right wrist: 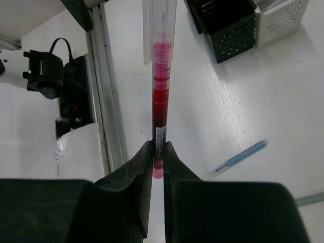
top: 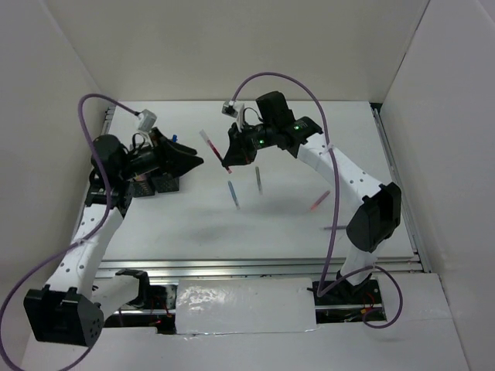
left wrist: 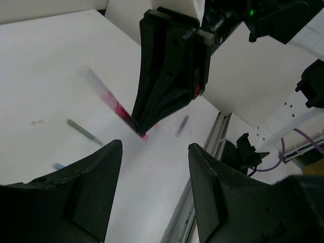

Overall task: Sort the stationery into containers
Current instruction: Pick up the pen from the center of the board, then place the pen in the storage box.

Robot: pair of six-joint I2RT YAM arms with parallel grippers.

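My right gripper (top: 227, 160) is shut on a red pen with a clear cap (top: 209, 144), holding its lower end above the table; in the right wrist view the pen (right wrist: 160, 96) stands up from between the closed fingers (right wrist: 144, 167). My left gripper (top: 193, 161) is open and empty, just left of that pen; its wrist view shows the pen (left wrist: 104, 93) and my right gripper (left wrist: 172, 76) ahead. The mesh cups (top: 158, 184) sit under my left arm, largely hidden; a black one (right wrist: 228, 30) and a silver one (right wrist: 281, 20) show in the right wrist view.
Loose pens lie on the table: a blue one (top: 233, 193), a grey one (top: 258, 179), a red one (top: 320, 200) and a thin dark one (top: 336, 228). A metal rail (top: 255, 264) runs along the near table edge. White walls enclose the table.
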